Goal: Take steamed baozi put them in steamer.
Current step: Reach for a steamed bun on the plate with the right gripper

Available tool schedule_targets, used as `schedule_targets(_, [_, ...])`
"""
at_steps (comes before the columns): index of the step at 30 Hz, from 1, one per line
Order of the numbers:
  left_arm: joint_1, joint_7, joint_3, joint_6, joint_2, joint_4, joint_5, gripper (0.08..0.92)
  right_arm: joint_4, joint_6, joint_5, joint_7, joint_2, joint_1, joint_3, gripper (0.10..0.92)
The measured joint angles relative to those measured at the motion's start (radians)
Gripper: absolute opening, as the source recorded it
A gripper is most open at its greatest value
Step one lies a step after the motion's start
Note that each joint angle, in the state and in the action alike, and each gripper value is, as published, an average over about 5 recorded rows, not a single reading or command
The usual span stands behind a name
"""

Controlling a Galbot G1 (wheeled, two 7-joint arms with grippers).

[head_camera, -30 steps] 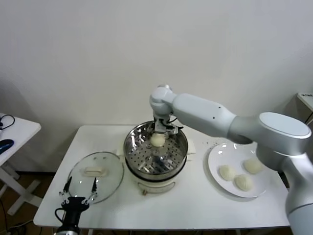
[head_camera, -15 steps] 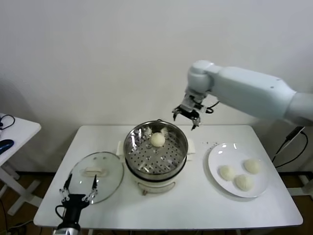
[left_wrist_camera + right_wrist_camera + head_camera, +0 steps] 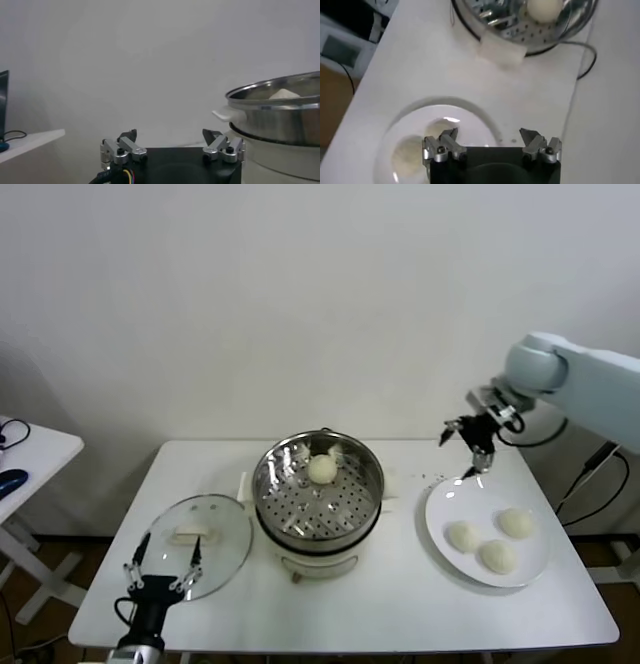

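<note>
The right tool [image 3: 466, 441] has swung from the steamer [image 3: 319, 494] toward the plate [image 3: 437, 524], empty.

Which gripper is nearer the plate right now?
Right. The right gripper hangs open well above the plate's far rim. The left gripper sits open at the near table edge by the glass lid, left of the steamer.

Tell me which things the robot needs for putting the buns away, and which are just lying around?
Needed for the job:
- steamer
- baozi in the steamer
- three baozi on the plate
- white plate
- right gripper, empty, above the plate
- left gripper, waiting

Just lying about:
- glass lid
- side table
</note>
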Motion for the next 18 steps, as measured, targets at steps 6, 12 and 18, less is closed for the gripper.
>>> schedule_targets(6, [0.006,0.005,-0.004,0.0,-0.001,0.002,0.004,0.823,-0.026,-0.028,-0.043,0.015,-0.035,-0.145,0.093,0.823])
schedule_targets(12, [0.008,0.006,-0.008,0.0,-0.001,0.004,0.005,0.823,-0.059,-0.04,-0.089,0.033,-0.035,-0.264,0.17,0.823])
schedule_targets(18, [0.012,0.005,-0.01,-0.002,-0.002,0.006,0.006,0.823,-0.091,-0.041,-0.127,0.05,-0.019,-0.35,0.227,0.823])
